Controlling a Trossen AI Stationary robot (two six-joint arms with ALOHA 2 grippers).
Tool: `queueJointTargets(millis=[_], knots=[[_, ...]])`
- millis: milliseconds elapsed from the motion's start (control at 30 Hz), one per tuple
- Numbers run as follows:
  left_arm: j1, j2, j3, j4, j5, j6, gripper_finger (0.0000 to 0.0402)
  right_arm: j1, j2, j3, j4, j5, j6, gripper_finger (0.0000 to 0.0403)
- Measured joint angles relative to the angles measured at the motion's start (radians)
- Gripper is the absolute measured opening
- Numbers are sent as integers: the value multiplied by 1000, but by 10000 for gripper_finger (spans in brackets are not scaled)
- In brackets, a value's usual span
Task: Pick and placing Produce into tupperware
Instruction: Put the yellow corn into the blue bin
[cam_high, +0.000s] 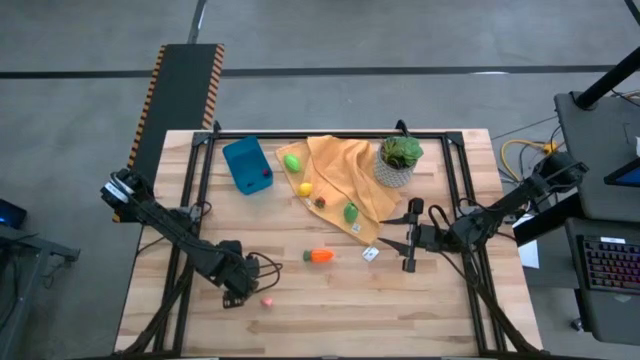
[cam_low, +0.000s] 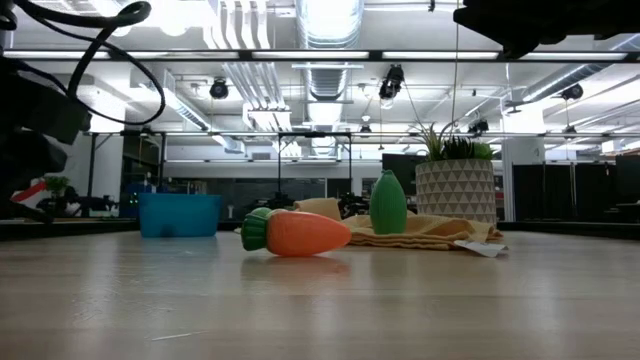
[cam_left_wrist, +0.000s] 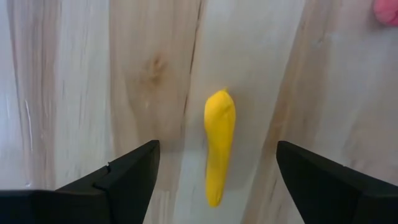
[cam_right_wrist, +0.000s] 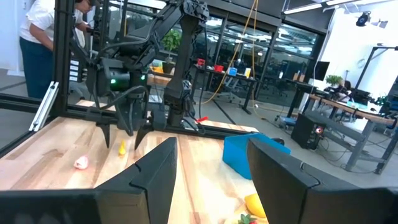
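Note:
My left gripper (cam_high: 236, 287) is open near the table's near-left part and points down. Its fingers stand on either side of a small yellow banana-like piece of produce (cam_left_wrist: 219, 149) that lies flat on the wood, untouched. A pink piece (cam_high: 267, 301) lies just right of it. An orange carrot (cam_high: 320, 256) lies mid-table. Two green pieces (cam_high: 292, 162) (cam_high: 351, 212), a yellow one (cam_high: 305, 189) and a small dark one (cam_high: 320, 201) rest on the orange cloth (cam_high: 340, 175). The blue tupperware (cam_high: 248, 165) stands far-left of the cloth. My right gripper (cam_high: 396, 252) is open and hovers right of the carrot.
A potted plant (cam_high: 400, 160) stands at the cloth's far-right corner. A small white scrap (cam_high: 371, 254) lies between the carrot and my right gripper. Black frame rails (cam_high: 200, 200) run along the table's left and right sides. Bare wood lies along the near edge.

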Motion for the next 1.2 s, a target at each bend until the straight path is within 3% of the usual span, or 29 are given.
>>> queueJointTargets(millis=[300,767,1200], knots=[[0,-2,-16,8,-4,0,291,0,0,0,0,0,0,187],[1,-3,-25,8,-6,0,172,0,0,0,0,0,0,187],[2,-3,-27,10,-6,-26,86,0,0,0,0,0,-1,187]])
